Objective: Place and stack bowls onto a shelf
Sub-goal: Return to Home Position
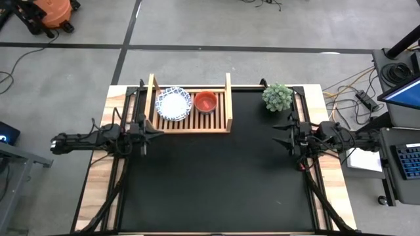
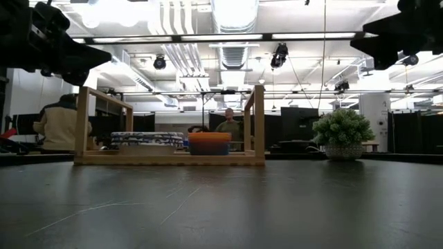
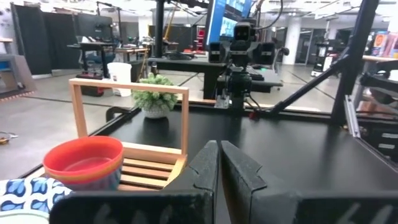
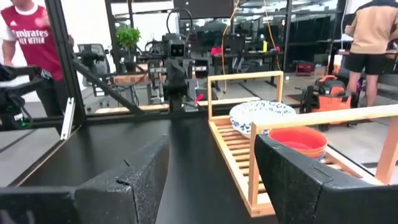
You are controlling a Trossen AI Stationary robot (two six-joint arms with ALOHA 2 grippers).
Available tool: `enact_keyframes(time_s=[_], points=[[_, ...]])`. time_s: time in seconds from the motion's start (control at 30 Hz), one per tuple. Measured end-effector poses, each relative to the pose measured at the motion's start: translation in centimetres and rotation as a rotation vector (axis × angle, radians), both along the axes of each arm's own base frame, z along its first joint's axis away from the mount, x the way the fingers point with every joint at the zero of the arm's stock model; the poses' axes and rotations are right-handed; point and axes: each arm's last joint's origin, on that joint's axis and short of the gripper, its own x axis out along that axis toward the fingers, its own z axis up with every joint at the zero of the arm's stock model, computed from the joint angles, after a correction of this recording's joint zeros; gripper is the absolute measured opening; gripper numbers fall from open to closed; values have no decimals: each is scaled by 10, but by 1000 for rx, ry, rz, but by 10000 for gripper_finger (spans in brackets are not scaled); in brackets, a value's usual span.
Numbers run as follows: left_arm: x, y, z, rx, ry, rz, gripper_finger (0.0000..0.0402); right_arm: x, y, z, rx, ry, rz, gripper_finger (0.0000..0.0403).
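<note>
Table: black top [image 1: 216, 183] with pale wooden strips down both sides.
Shelf: slatted wooden shelf [image 1: 190, 123] at the far edge of the table, left of centre. A raised rail stands at each end [image 2: 169, 158].
Patterned bowls: stack of white patterned bowls [image 1: 174, 103] with blue rims, in the left half of the shelf. Their number cannot be told [image 2: 147, 139].
Red bowl: red bowl [image 1: 205, 101] on top of a small stack just right of the patterned bowls. A blue bowl shows beneath it [image 2: 209, 142].
Left gripper: left gripper [image 1: 157, 133] is held above the table, near the shelf's front left corner. Jaws pressed together, holding nothing [image 3: 217, 177].
Right gripper: right gripper [image 1: 279, 133] is held above the table's right side, well apart from the shelf. Jaws spread wide, holding nothing [image 4: 211, 180].
Plant: small green plant [image 1: 277, 97] at the far right of the table, beyond the right gripper.
</note>
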Motion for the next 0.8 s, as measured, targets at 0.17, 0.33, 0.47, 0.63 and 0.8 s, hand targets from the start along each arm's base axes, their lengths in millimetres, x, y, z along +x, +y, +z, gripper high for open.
enact_keyframes(time_s=[0.17,0.33,0.47,0.63,0.8], points=[[-2,0,6,-34,8,-7,0,3,0,-8,3,21,0,212],[-17,-2,32,-160,65,-76,0,7,0,-21,30,46,1,194],[-16,-5,36,-175,31,-182,0,10,1,-29,43,36,1,184],[-12,-8,29,-179,68,-257,0,13,1,-35,33,-6,2,178],[-10,-9,21,-176,91,-310,0,13,1,-36,36,-9,2,178]])
